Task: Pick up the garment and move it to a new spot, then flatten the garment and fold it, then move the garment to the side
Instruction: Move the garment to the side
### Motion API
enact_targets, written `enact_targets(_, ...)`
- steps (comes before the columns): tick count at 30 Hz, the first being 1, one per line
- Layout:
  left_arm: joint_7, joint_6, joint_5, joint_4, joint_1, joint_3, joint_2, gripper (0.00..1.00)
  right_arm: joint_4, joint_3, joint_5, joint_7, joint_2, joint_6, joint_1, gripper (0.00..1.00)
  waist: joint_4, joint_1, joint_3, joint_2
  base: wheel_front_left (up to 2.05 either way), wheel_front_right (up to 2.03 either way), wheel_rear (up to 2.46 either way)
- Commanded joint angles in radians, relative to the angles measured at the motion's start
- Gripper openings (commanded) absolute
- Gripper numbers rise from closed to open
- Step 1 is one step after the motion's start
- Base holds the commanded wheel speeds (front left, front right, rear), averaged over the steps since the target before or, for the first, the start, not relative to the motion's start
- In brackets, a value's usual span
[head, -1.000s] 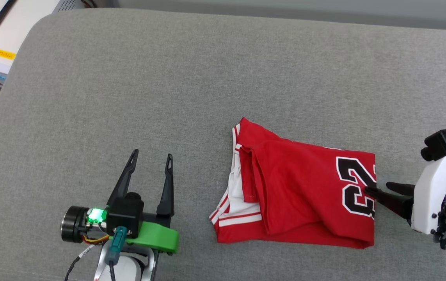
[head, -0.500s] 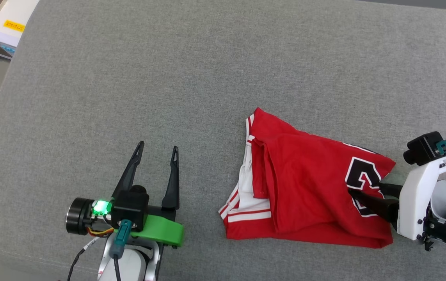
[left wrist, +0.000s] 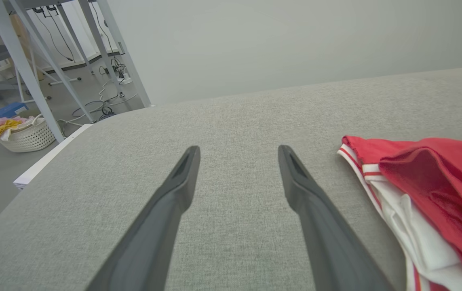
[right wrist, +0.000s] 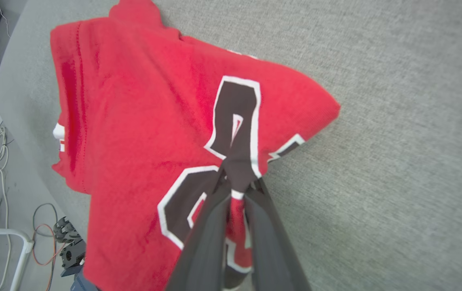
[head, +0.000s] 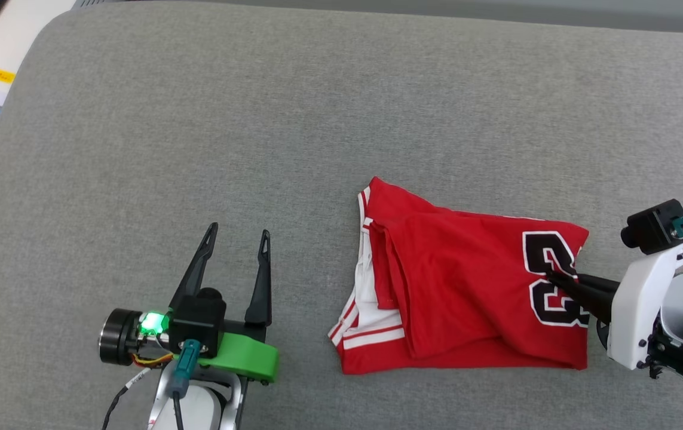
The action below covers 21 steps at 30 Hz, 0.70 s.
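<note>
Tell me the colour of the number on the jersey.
Black, outlined in white, on the red garment; clearest in the right wrist view.

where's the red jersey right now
In the head view the jersey lies folded on the grey cushion, right of centre, with the right gripper pinching its numbered edge and the open left gripper off to its left.

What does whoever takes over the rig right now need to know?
Right claw: shut on the red fabric jersey with white trim and black 23, pinching its edge at the number.
Left claw: open, to the jersey's left, not touching it.
Jersey: lies in folded layers on the grey fabric cushion, toward the robot's right.
Done: folding, by the look of it.
Left: probably just moving it aside.
</note>
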Motion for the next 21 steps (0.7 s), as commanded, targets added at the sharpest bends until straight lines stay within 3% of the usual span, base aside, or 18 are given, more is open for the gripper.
enact_targets(1,-0.006,0.005,0.007,0.000,0.009,0.002,0.002,1.00,-0.016,0.000,-0.015,-0.012,-0.016,-0.001,-0.019,0.00,-0.039,0.0000,-0.019,0.0000,0.00,0.00,0.00)
enact_targets(12,-0.006,0.011,0.010,-0.015,0.013,0.024,0.024,1.00,-0.110,-0.003,-0.130,-0.031,-0.152,-0.001,-0.104,0.00,-0.188,0.0000,-0.015,0.0000,0.00,0.00,0.00)
enact_targets(21,-0.006,0.017,0.023,-0.045,-0.014,0.036,0.056,1.00,-0.053,-0.087,-0.153,-0.042,-0.199,-0.001,-0.194,0.00,-0.259,0.0000,0.065,0.0000,0.00,0.00,0.00)
